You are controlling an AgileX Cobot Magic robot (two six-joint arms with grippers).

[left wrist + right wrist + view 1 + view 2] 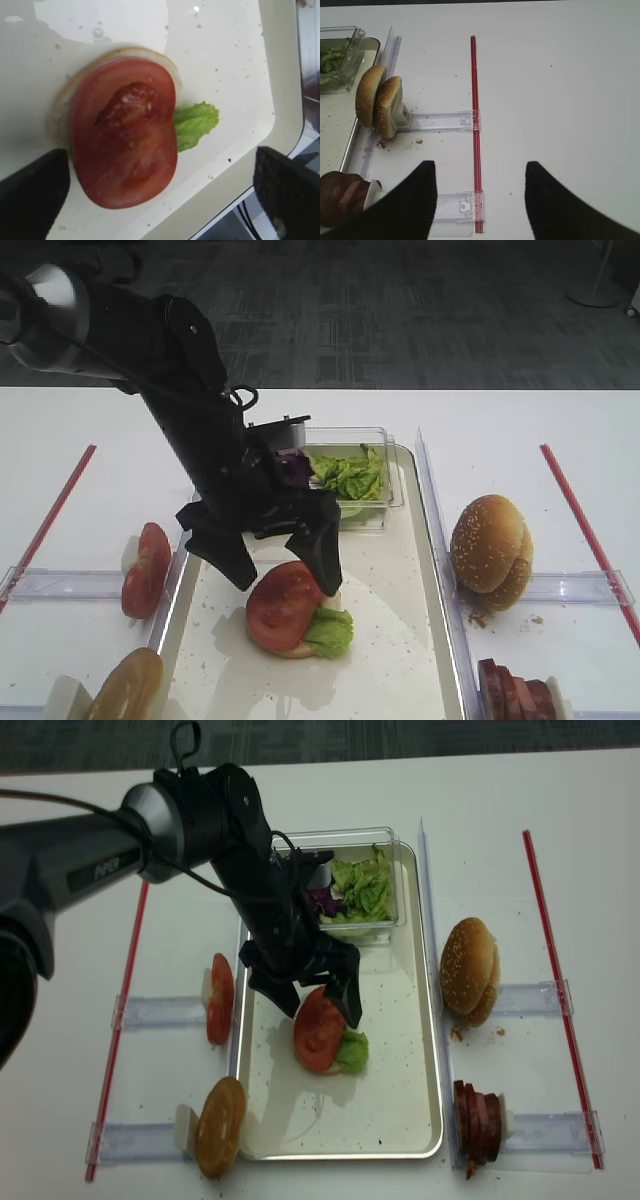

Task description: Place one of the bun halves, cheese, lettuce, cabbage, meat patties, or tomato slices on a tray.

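Left wrist: tomato slice [125, 132] betw. open left hand [160, 190] fingers.

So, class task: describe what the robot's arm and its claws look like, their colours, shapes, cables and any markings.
The left arm is matt black with a silver-grey joint band and faint pale lettering on its upper segment. Thin black cables loop along it. The left claw has two broad black fingers tapering to points. The right claw shows only two similar black tapered fingers.
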